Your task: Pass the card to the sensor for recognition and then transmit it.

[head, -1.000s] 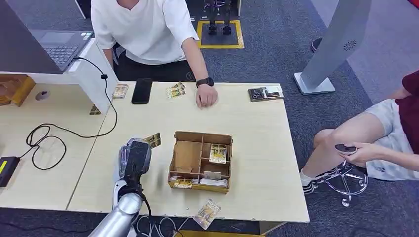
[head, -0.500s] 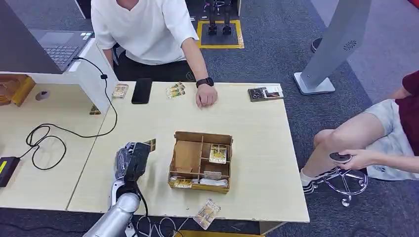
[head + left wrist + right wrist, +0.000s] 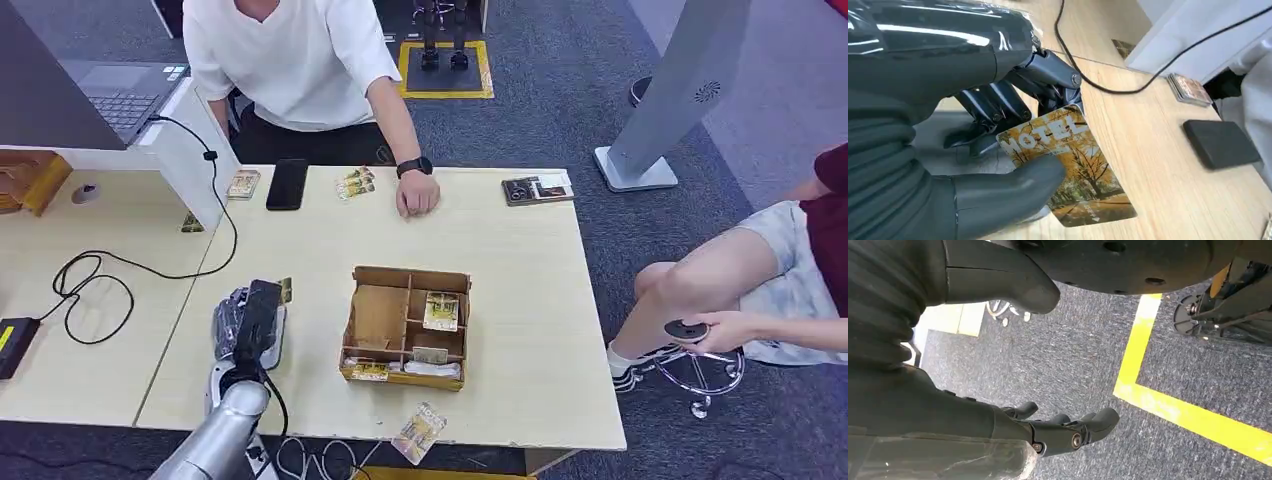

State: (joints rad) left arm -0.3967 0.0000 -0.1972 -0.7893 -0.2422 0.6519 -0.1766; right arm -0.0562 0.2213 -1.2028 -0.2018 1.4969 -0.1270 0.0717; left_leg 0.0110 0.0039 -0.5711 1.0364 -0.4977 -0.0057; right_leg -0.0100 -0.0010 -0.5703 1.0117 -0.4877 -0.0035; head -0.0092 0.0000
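The card is pinched between the thumb and the dark fingers of the left hand, as the left wrist view shows plainly; its printed face with yellow trees is turned up, and it is carried just above the wooden table. Since a second ago the hand has been drawn left along the table, away from the cardboard box, so that the card's corner is now seen well apart from the box's left wall. This is judged to be travel toward the sensor, though which object is the sensor cannot be told. The black cable and a small dark device lie further left. The right hand is hung over the carpet, fingers open, with nothing held. A person's hand is rested at the far edge.
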